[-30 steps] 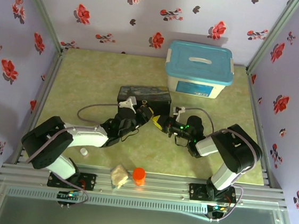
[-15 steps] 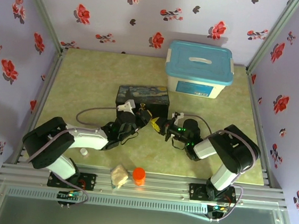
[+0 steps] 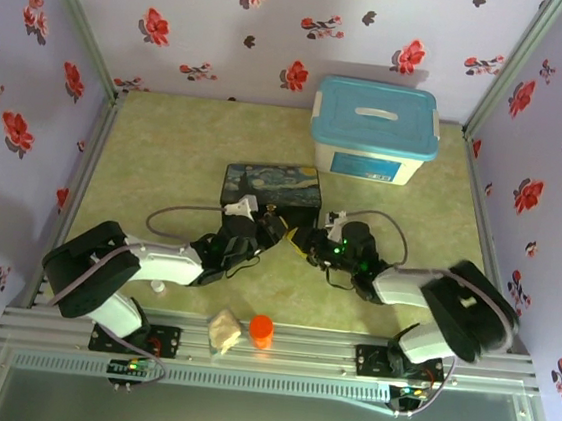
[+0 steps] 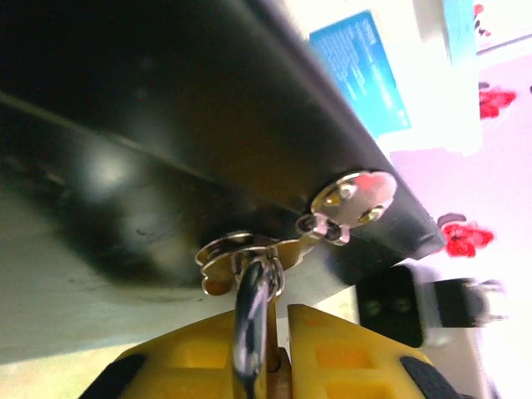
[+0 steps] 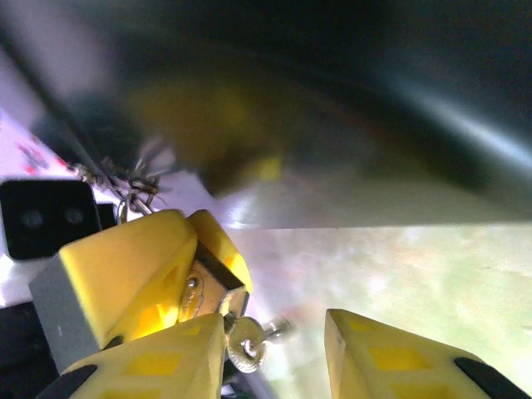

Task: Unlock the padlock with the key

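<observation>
At tin [image 3: 271, 184] front — both arms low, outstretched | left pincer [image 4: 276, 337] grasping padlock [image 4: 252, 320] | right pincer [image 5: 274, 332] released

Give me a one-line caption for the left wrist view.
Left gripper shut on the padlock, whose silver shackle reaches the metal clasp on the dark tin.
</observation>
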